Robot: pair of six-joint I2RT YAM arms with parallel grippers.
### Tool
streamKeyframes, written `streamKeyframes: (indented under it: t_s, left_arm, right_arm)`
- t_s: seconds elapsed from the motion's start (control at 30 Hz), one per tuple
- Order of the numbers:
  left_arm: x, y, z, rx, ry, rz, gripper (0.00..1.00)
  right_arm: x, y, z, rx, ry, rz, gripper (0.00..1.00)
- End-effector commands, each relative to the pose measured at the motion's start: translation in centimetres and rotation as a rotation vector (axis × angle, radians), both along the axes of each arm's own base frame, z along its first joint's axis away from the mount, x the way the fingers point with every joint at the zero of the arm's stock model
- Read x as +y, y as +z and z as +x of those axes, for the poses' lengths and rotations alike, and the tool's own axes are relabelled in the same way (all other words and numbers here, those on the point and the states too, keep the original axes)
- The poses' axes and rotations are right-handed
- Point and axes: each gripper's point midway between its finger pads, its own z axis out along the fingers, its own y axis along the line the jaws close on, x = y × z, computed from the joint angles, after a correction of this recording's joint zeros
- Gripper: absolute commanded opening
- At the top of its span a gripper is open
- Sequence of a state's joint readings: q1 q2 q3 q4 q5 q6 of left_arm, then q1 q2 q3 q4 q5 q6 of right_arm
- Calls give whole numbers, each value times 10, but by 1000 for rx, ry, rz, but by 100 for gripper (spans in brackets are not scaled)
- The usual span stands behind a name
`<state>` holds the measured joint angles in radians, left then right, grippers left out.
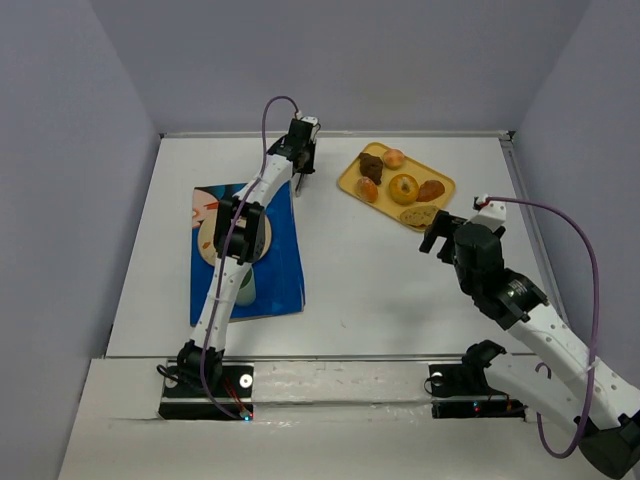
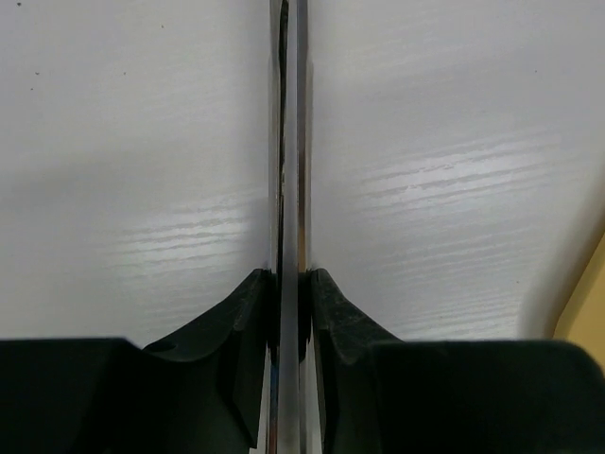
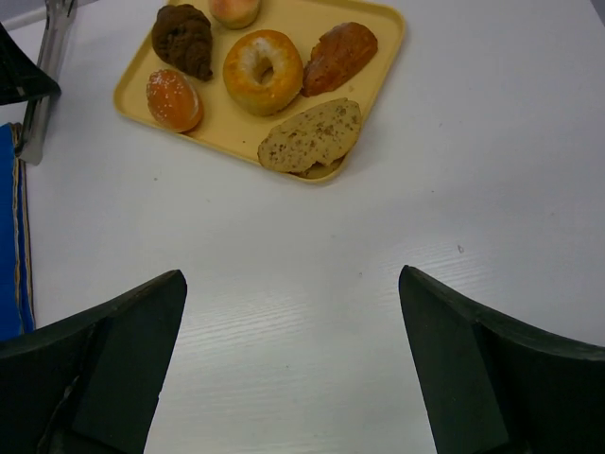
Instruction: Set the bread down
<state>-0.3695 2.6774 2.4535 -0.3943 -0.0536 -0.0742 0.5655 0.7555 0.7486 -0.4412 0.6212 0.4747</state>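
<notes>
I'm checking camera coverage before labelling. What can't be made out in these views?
- The metal tool in the left gripper: the left wrist view shows it edge-on only, with both ends cut off by the frame.
- The plate: in the top view it is mostly hidden by the left arm.
- The pale bun: in the right wrist view it is cut off by the top edge.
- The bread: it is absent from the left wrist view, where only a tray corner shows.
</notes>
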Motion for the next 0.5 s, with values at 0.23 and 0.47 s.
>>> streamKeyframes:
  t_s: [0.23, 0.47]
  left_arm:
    - [-13, 238, -40, -299, -78, -197, 25]
    - [-19, 266, -103, -256, -122, -299, 29]
  right_arm:
    - [6, 19, -1, -72, 29, 63, 100]
    - [8, 23, -5, -88, 50, 91, 100]
